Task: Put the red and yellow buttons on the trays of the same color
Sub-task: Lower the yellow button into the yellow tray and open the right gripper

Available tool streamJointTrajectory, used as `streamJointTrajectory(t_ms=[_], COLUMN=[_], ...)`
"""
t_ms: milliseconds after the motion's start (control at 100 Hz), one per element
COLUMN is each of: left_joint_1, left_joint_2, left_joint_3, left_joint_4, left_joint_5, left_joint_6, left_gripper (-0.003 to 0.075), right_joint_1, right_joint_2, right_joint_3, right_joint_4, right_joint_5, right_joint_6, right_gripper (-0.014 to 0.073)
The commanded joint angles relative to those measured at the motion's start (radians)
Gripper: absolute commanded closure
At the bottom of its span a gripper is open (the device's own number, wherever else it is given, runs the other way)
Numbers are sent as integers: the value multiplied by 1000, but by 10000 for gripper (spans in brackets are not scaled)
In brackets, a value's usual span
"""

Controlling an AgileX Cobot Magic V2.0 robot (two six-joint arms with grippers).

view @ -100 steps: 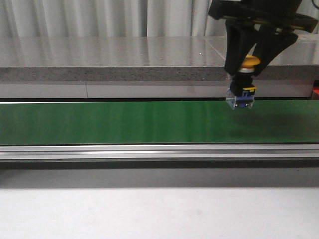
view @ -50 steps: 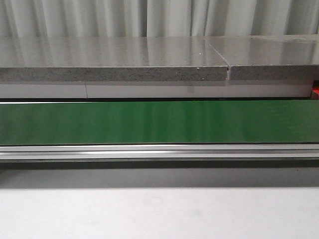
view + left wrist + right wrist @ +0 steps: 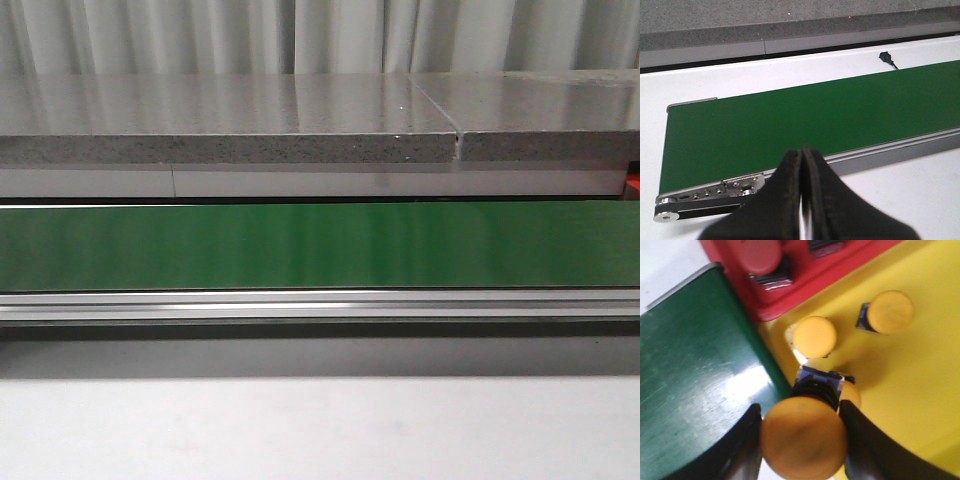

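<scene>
Front view: you see only green belt (image 3: 320, 245), grey desk (image 3: 230, 115) behind; no pincer in frame.
Left wrist view: left pincer (image 3: 802, 165) pressed together, holding nothing, above belt edge.
Right wrist view: right pincer (image 3: 802, 440) pinching yellow button (image 3: 803, 436) over yellow tray (image 3: 910, 375); three yellow buttons (image 3: 814, 336) lie there; red tray (image 3: 805, 277) beside.
</scene>
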Motion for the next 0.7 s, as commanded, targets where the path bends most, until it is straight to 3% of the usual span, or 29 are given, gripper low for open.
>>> streamJointTrajectory(t_ms=[0, 340, 690], left_joint_1=[-9, -9, -9], left_joint_2=[9, 9, 9], left_joint_3=[-27, -27, -27], left_joint_4=[-16, -16, -16], left_joint_5=[-68, -68, -68], left_joint_6=[-2, -2, -2], left_gripper=[741, 741, 741], right_joint_1=[-53, -200, -217], right_joint_2=[-37, -34, 42], right_joint_3=[-4, 86, 138], right_joint_4=[-10, -29, -44], right_joint_5=[-62, -180, -229], right_joint_6=[4, 8, 11], right_gripper=[563, 563, 563])
